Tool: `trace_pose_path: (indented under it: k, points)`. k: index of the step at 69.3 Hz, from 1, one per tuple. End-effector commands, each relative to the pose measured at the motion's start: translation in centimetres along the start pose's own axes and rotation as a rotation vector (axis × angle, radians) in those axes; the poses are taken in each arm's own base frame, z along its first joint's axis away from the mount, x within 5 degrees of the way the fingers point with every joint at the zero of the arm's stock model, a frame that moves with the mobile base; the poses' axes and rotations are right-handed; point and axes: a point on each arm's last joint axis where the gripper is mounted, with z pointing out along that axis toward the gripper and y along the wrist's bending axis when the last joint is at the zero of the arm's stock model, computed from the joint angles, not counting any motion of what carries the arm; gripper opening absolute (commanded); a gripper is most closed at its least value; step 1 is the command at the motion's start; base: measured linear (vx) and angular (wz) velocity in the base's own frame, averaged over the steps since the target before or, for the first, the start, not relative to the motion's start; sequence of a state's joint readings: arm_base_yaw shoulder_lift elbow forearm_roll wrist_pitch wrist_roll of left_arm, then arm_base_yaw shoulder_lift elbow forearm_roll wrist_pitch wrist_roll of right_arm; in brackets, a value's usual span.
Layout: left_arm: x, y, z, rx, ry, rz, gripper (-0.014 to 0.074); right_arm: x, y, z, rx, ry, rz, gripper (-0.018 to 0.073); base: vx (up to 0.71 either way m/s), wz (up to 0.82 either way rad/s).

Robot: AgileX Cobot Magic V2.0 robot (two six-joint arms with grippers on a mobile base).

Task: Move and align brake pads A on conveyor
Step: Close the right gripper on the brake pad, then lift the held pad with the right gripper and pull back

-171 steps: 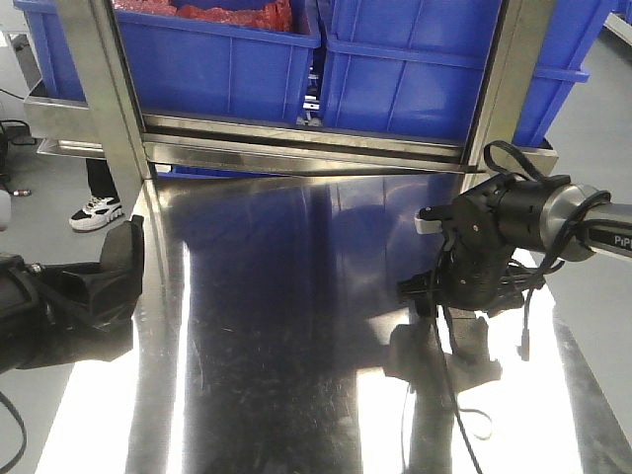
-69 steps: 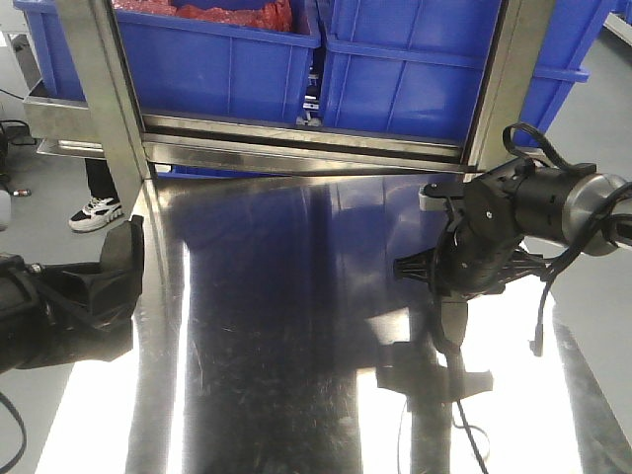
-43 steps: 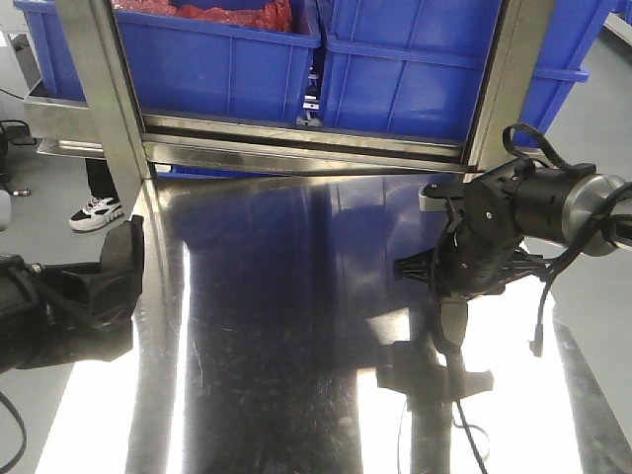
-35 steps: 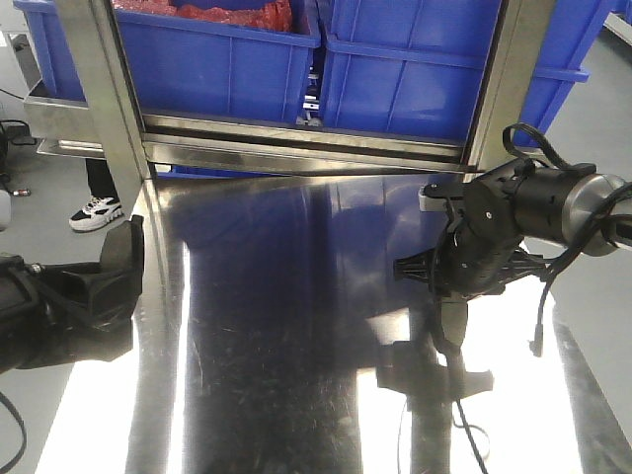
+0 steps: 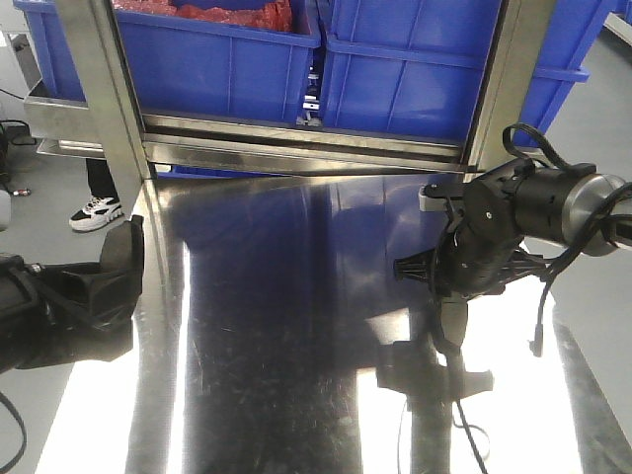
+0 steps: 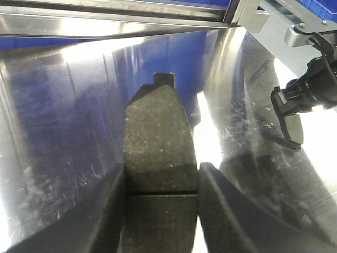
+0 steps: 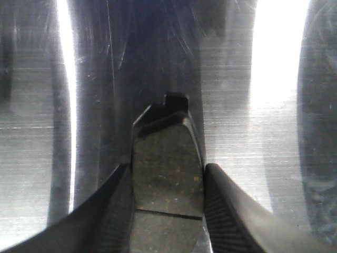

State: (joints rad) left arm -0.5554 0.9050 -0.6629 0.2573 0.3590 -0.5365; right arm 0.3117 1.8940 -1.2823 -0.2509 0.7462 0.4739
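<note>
Two brake pads A show, each dark grey with a thin cross groove. My left gripper [image 6: 162, 176] is shut on one pad [image 6: 159, 132], which juts forward over the steel tabletop; in the front view this pad [image 5: 128, 249] sits at the far left with that gripper [image 5: 104, 281]. My right gripper [image 7: 168, 176] is shut on the other pad [image 7: 167, 158], pointing straight down at the steel. In the front view the right gripper [image 5: 446, 301] hangs its pad [image 5: 450, 334] just above the tabletop, and the left wrist view shows that pad [image 6: 292, 130] too. The conveyor is out of view.
A shiny stainless-steel tabletop [image 5: 286, 336] fills the middle. Blue bins [image 5: 217, 59] stand on a steel rack [image 5: 296, 148] at the back, with upright posts [image 5: 99, 89] on either side. Loose black cables [image 5: 538, 316] dangle from the right arm. Grey floor lies to the left.
Since 2.5 s ago the right arm has shifted slightly right and up with its pad, and has held nearly still for the last second. The left arm has not moved.
</note>
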Motion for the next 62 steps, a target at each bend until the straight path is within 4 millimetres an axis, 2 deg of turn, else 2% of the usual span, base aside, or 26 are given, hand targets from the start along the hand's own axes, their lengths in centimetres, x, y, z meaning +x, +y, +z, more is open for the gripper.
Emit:
trace_pose_path:
  k: [1,42,62]
  points:
    - [-1.5,-0.6,-0.7,0.054,-0.108,0.008,0.002,-1.4,-0.3,-2.8,-0.022,-0.115,0.004,0.0002,0.0,0.0]
    - [-1.5,-0.6,-0.7,0.054,-0.108,0.008,0.002,-1.5,-0.4,-2.8,-0.013,-0.136,-0.011,0.0004,0.0,0.0]
    - [-1.5,-0.6,-0.7,0.054,-0.108,0.008,0.002,-1.7,-0.8,-5.2,-0.03,-0.186,0.005,0.0004,0.0,0.0]
